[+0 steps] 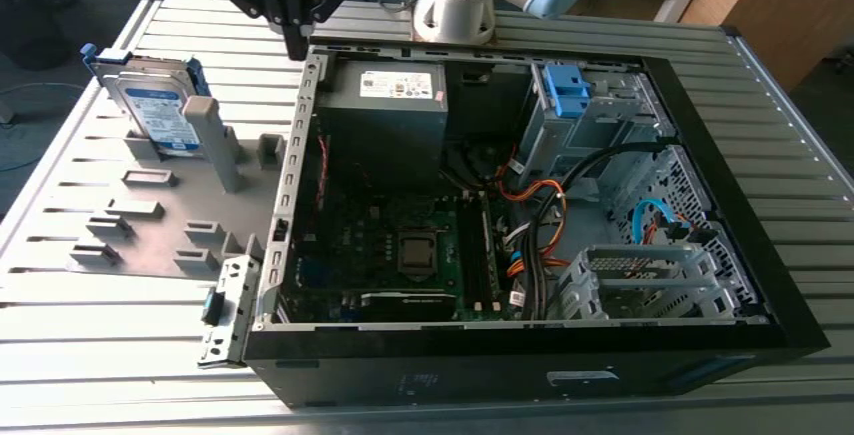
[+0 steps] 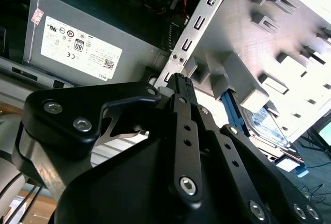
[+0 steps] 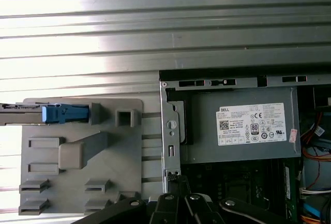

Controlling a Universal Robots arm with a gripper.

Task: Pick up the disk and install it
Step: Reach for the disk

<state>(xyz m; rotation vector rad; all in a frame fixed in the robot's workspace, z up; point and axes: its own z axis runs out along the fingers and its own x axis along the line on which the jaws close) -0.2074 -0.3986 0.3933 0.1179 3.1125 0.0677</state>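
Note:
The disk [image 1: 151, 105], a silver drive with a white-and-blue label and blue side rails, stands on edge in a slot of the grey fixture plate [image 1: 147, 225] on the exterior view's left. In the first wrist view the disk [image 3: 62, 114] shows edge-on with its blue rail. Part of the disk [image 2: 265, 127] also appears in the second wrist view, behind a grey post. My gripper [image 1: 296, 47] hangs over the far left corner of the open computer case [image 1: 747, 205], apart from the disk. Its black fingers [image 2: 178, 87] are shut with nothing between them.
Inside the case sit a grey power-supply box [image 1: 387, 95] with a white sticker, a blue plastic bracket [image 1: 566, 90] in the drive bay, orange and black cables [image 1: 534, 225] and a metal cage [image 1: 654, 280]. The whole setup rests on a slatted metal table [image 1: 801, 155].

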